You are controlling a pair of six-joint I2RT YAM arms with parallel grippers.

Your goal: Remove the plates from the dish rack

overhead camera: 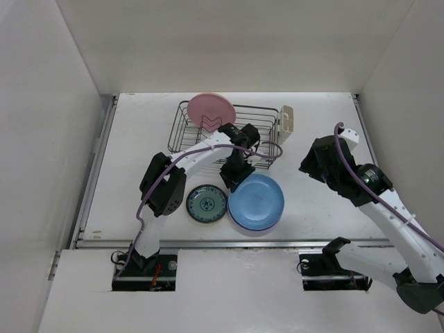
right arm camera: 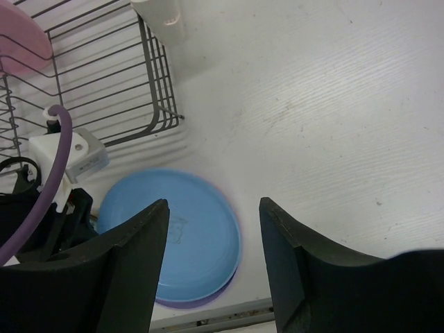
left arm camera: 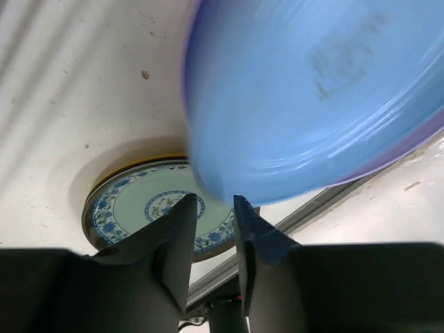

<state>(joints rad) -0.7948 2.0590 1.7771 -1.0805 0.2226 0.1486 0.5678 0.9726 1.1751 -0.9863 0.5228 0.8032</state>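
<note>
A blue plate point(overhead camera: 255, 201) point(left arm camera: 312, 90) point(right arm camera: 170, 232) lies on a lavender plate point(right arm camera: 187, 302) point(left arm camera: 416, 142) in front of the dish rack point(overhead camera: 263, 121) point(right arm camera: 111, 90). My left gripper point(overhead camera: 234, 177) point(left arm camera: 215, 201) hangs at the blue plate's left rim, its jaws a narrow gap apart and the blurred rim just past the tips. To the left lies a teal patterned plate point(overhead camera: 207, 204) point(left arm camera: 132, 201) with a yellow rim point(left arm camera: 149, 161) showing under it. A pink plate point(overhead camera: 211, 111) point(right arm camera: 21, 45) stands upright in the rack. My right gripper point(overhead camera: 312, 165) point(right arm camera: 215, 205) hovers open to the right of the rack, holding nothing.
A cream utensil cup point(overhead camera: 287, 119) point(right arm camera: 159, 14) hangs on the rack's right end. A metal rail point(overhead camera: 229, 243) runs along the table's near edge just below the plates. White walls close in the left, back and right sides.
</note>
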